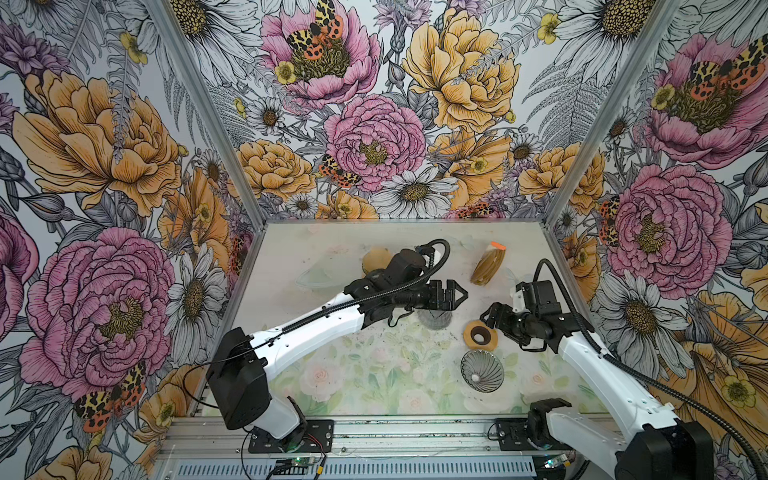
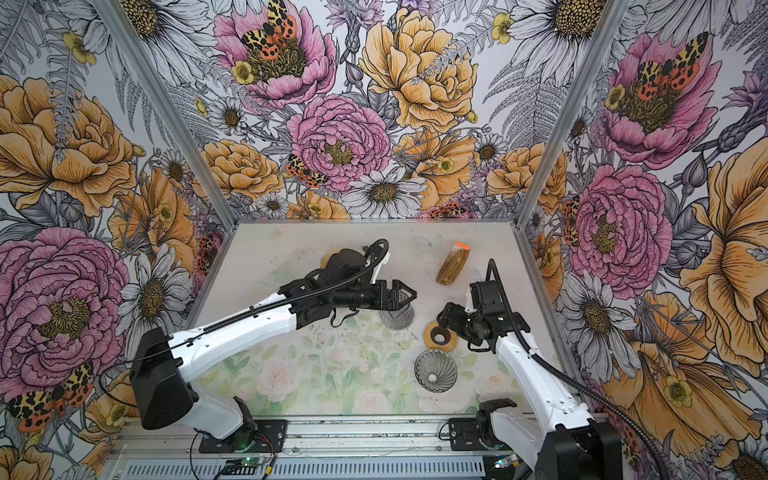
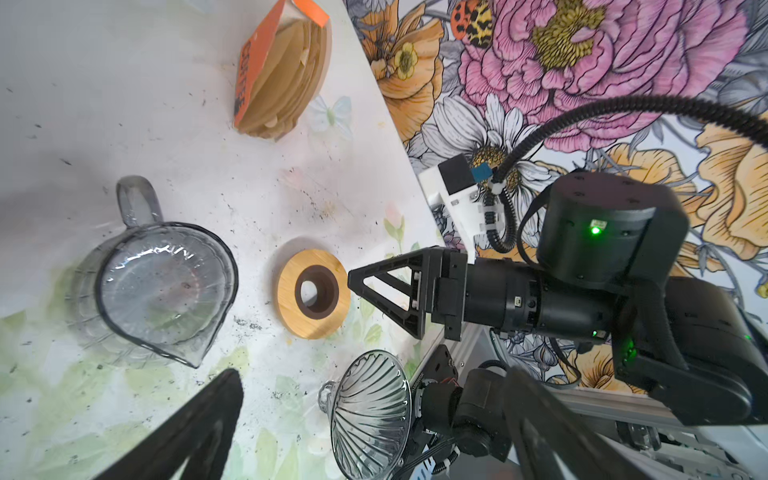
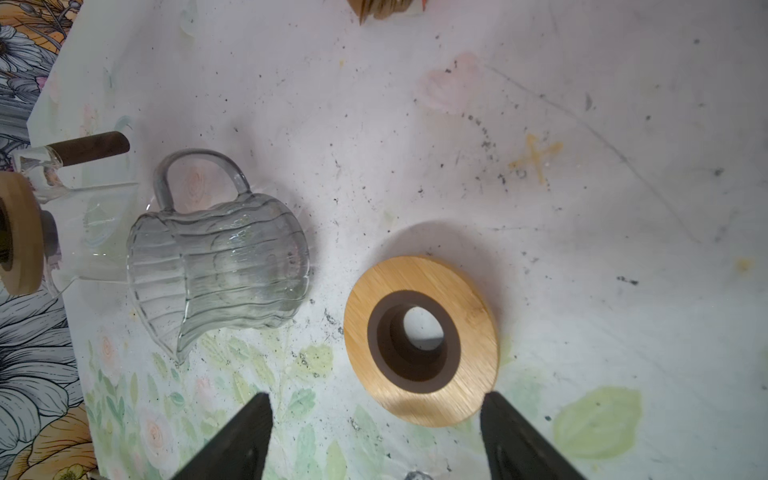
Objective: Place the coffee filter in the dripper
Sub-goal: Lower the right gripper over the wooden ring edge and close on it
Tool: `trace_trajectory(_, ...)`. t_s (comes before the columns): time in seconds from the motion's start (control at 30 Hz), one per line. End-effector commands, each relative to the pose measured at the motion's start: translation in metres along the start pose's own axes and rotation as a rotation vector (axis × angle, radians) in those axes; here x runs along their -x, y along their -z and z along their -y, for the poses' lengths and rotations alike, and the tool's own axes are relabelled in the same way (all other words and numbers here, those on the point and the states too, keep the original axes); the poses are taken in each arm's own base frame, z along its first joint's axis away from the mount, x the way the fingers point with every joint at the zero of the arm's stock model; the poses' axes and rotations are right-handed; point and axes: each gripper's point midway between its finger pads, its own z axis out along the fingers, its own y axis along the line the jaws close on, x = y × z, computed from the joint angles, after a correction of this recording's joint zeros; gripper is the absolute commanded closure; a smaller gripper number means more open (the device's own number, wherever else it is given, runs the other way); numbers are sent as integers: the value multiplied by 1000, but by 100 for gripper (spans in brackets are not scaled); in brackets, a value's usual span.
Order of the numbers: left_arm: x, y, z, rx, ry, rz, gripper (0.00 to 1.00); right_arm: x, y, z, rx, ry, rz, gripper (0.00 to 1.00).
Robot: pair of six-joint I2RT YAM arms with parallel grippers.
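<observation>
The coffee filter pack [image 1: 488, 266] [image 2: 453, 264] [image 3: 282, 79], brown papers under an orange label, lies at the back right of the table. The dripper [image 1: 482, 370] [image 2: 435, 370] [image 3: 370, 415], a ribbed glass cone, sits at the front right with nothing in it. My left gripper [image 1: 461, 295] [image 2: 411, 296] [image 3: 374, 374] hangs open and empty over a glass carafe [image 1: 434, 318] [image 4: 220, 274]. My right gripper [image 1: 488, 320] [image 2: 442, 318] [image 4: 376, 399] is open and empty, right beside a wooden ring [image 1: 481, 334] [image 4: 422, 340] that lies flat on the table.
A glass vessel with a wooden lid [image 1: 376, 259] [image 4: 16, 237] and a dark handle stands at the back left, partly behind the left arm. The right wall runs close behind the right arm. The table [image 1: 374, 374] is speckled with dark grounds.
</observation>
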Motion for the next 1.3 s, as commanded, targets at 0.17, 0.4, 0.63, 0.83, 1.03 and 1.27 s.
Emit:
trace_trajectory(0.17,-15,-58,20,4,65,-66,1,-6,-2,12,185,-149,-9,24)
trace_trajectory(0.4,-52,-114,3,89,95,-206,1,-15,-6,32,196,-224,-5,30)
trace_trajectory(0.63,-64,-137,-18,173,100,-254,1,-20,-13,39,211,-246,-12,31)
trace_trajectory(0.83,-69,-151,-20,171,109,-275,1,-24,-18,43,213,-261,-20,34)
trace_trajectory(1.03,-71,-162,-27,176,149,-290,1,-21,-23,44,220,-276,-16,35)
trace_trajectory(1.27,-73,-171,-33,183,187,-303,1,-19,-26,46,214,-277,-13,36)
